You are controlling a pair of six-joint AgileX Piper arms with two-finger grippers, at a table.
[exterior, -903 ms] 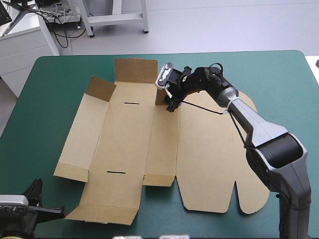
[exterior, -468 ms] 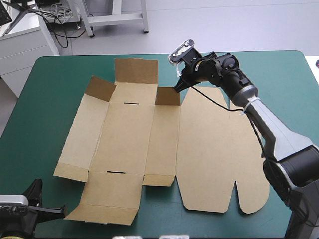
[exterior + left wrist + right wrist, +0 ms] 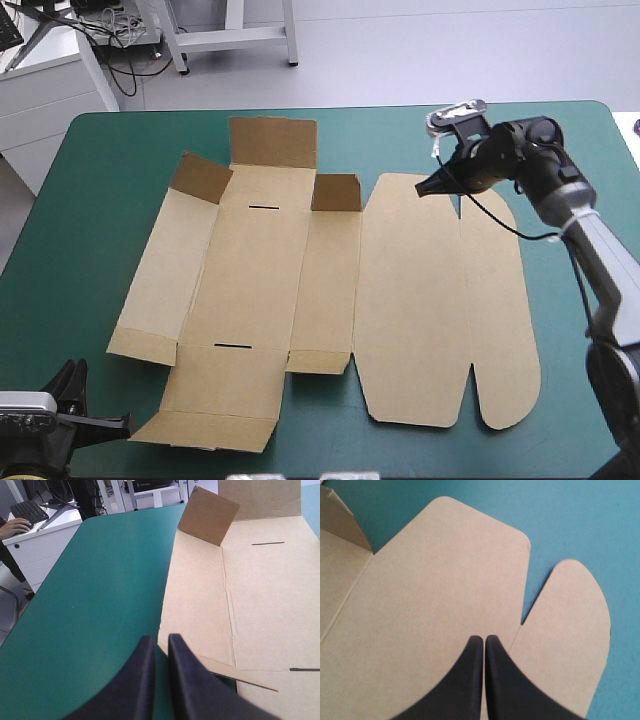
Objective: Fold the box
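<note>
The brown box (image 3: 260,290) lies as a flat cut sheet on the teal-green cover. Three small flaps stand raised at its far end, among them an inner flap (image 3: 336,192) and a left corner flap (image 3: 207,515). The wide lid panel (image 3: 440,320) with rounded lobes lies flat on the right. My right gripper (image 3: 420,191) hovers over the lid's far edge near its notch, shut and holding nothing; in the right wrist view its tips (image 3: 480,639) meet above the bare board (image 3: 440,580). My left gripper (image 3: 118,423) hovers over the table's near left corner, pointing at the box's near left edge (image 3: 200,650), its fingertips (image 3: 160,640) a narrow slit apart and empty.
Bare teal-green cover (image 3: 90,220) runs along the box's left side and beyond the lid on the right (image 3: 580,330). A white desk with a keyboard (image 3: 30,512) stands past the table's far left corner.
My right gripper left the raised inner flap, swung right along the far edge to above the lid, and shut. The left fingers parted slightly. The box has not shifted.
</note>
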